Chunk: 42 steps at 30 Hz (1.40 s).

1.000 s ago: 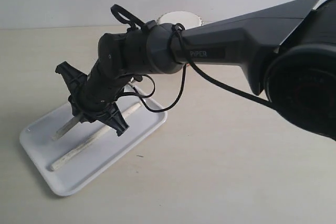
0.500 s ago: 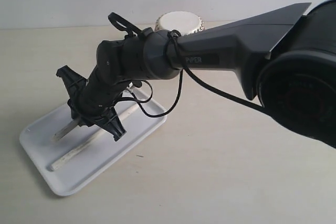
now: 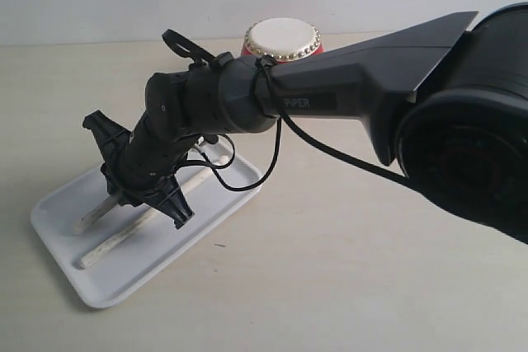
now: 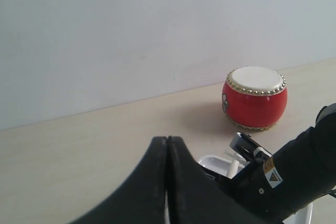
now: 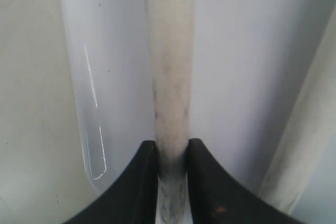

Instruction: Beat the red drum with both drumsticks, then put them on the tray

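The red drum (image 3: pixel 282 40) with its cream top stands at the back, behind the right arm, and also shows in the left wrist view (image 4: pixel 255 98). The white tray (image 3: pixel 58 220) lies front left. One drumstick (image 3: pixel 115 241) lies loose along it. The other drumstick (image 3: pixel 89 216) lies beside it, low over the tray, and my right gripper (image 3: pixel 124 194) is shut on it. In the right wrist view the jaws (image 5: pixel 171 148) press both sides of that drumstick (image 5: pixel 170 77), with the second drumstick (image 5: pixel 304 129) alongside. My left gripper (image 4: pixel 167 139) is shut and holds nothing.
The right arm (image 3: pixel 330 96) stretches across the table from the right to the tray, with a loose black cable (image 3: pixel 272 154) hanging under it. Pale tabletop (image 3: pixel 346 269) lies in front and to the right. A tray corner (image 4: pixel 212 161) shows past the left gripper.
The right arm has shifted a little left and down over the tray with its drumstick, uncovering more of the drum behind it. The loose drumstick has not moved.
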### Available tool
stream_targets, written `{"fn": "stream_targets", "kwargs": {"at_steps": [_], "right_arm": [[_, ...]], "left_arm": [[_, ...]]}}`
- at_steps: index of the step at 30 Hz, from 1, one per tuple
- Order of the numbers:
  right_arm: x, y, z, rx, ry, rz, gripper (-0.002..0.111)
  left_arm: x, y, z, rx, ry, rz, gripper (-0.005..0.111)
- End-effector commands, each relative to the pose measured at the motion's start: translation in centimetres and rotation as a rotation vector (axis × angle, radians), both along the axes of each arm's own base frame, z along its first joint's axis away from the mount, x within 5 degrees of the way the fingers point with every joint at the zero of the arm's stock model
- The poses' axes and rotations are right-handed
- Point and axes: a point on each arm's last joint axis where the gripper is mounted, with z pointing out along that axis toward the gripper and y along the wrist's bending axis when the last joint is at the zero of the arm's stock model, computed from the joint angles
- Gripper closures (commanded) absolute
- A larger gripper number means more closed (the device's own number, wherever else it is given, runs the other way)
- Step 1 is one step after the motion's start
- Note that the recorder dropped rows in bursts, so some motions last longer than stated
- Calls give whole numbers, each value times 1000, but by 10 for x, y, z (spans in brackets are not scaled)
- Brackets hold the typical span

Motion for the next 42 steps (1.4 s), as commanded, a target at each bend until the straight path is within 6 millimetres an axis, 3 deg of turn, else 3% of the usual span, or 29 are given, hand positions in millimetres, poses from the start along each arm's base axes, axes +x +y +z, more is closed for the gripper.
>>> {"fn": "stream_targets", "kwargs": {"at_steps": [1,11,16,22,26,30,35,38,42], "right_arm": [[0,0,1,3,-9,1,108],[0,0,1,4,-7,-1,88],[0,0,1,5,-3,-8,66],[1,2,11,42,-24,-24,62],[8,2,44,93,-178,-2,62],[17,-14,81,42,-285,-14,62],[16,-58,109,-342,-316,-64,62],[13,-90,138,-611,-380,-80,62],[11,-119,182,-817,-525,-59,66]], "left_arm": [[-1,0,0,-6,2,4,107],[-1,0,0,-6,2,4,107],[-1,0,0,-6,2,4,107],[-1,0,0,-6,2,4,107],[-1,0,0,-6,2,4,107],[-1,0,0,-6,2,4,107],[-1,0,0,-6,2,4,107],[-1,0,0,-6,2,4,107],[-1,0,0,-6,2,4,107]]}}
